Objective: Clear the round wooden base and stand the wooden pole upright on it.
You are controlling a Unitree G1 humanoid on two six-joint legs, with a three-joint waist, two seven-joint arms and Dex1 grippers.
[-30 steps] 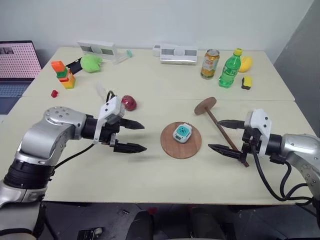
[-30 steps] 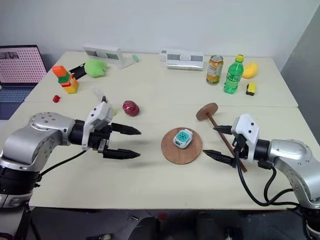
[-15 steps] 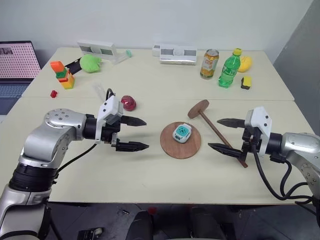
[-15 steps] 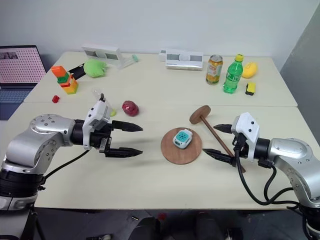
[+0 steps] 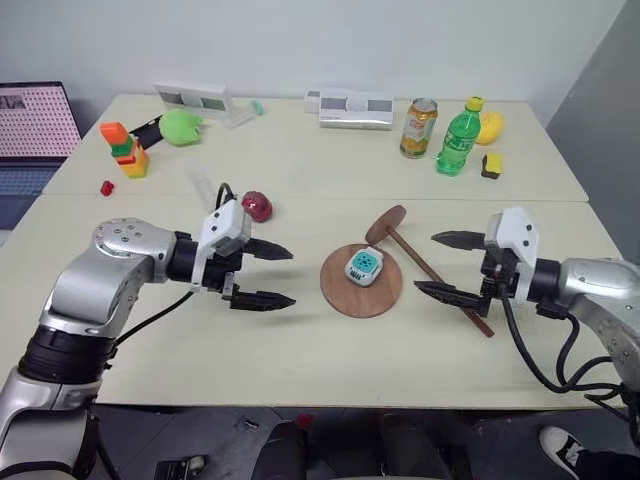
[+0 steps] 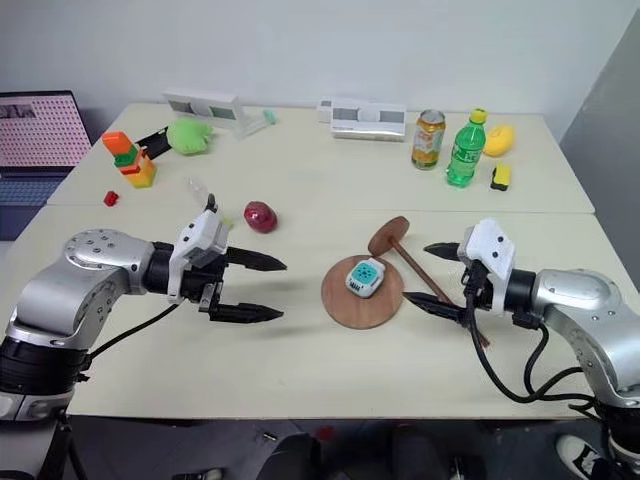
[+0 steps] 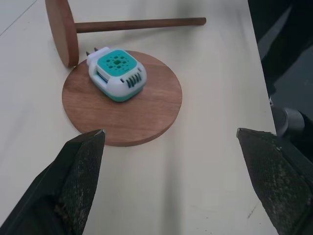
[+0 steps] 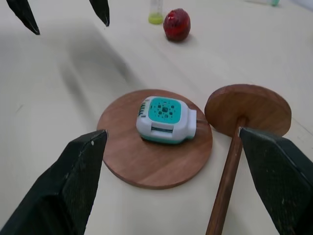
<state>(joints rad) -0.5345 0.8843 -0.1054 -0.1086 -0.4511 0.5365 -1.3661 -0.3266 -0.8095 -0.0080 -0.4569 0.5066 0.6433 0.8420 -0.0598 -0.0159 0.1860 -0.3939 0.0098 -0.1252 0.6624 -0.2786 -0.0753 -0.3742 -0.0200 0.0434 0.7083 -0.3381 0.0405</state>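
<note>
A: What does the round wooden base [image 5: 361, 281] look like?

B: A flat, thin, reddish-brown disc lying flat on the surface, with a small white-and-teal device [image 5: 364, 266] sitting on its middle.

A: And the wooden pole [image 5: 428, 267]?

B: A thin dark-brown rod lying on the surface, 1 end fixed to a round reddish-brown disc that stands on edge just beside the base's rim. The rod runs away from the base.

Left gripper [image 5: 275, 275] hovers left of the round wooden base [image 5: 345, 295], fingers spread; right gripper [image 5: 440, 265] hovers right of it, fingers also spread
</note>
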